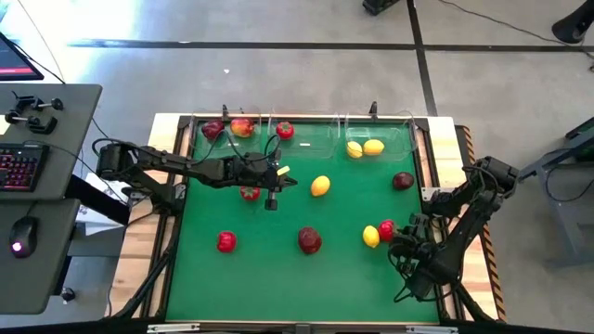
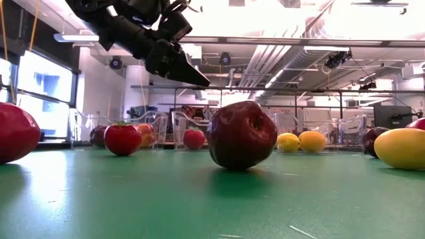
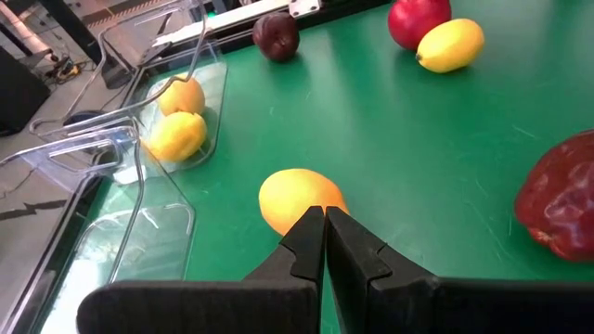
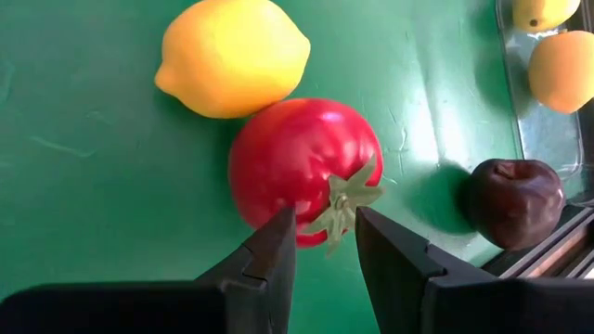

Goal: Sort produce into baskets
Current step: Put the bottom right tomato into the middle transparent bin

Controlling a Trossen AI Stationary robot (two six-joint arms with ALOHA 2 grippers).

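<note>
Left gripper (image 1: 281, 173) is over the mat (image 1: 278, 264) near the far edge, fingers pressed together, nothing between them. A lemon (image 3: 297, 198) lies just beyond its tips, partly hidden by them.

Right gripper (image 4: 325, 243) is near the mat's right edge, jaws parted and empty, tips just short of a green-topped red fruit (image 4: 302, 172). A second lemon (image 4: 232, 57) touches that fruit; a dark apple (image 4: 513, 200) sits nearby.

Three clear bins line the far edge: left bin (image 1: 200, 139) holds two apples, middle bin (image 1: 316, 139) one red fruit, right bin (image 1: 406, 141) two lemons. Bin walls are hard to trace.

Low view: one red fruit (image 2: 16, 133) is cut off at the frame edge.
</note>
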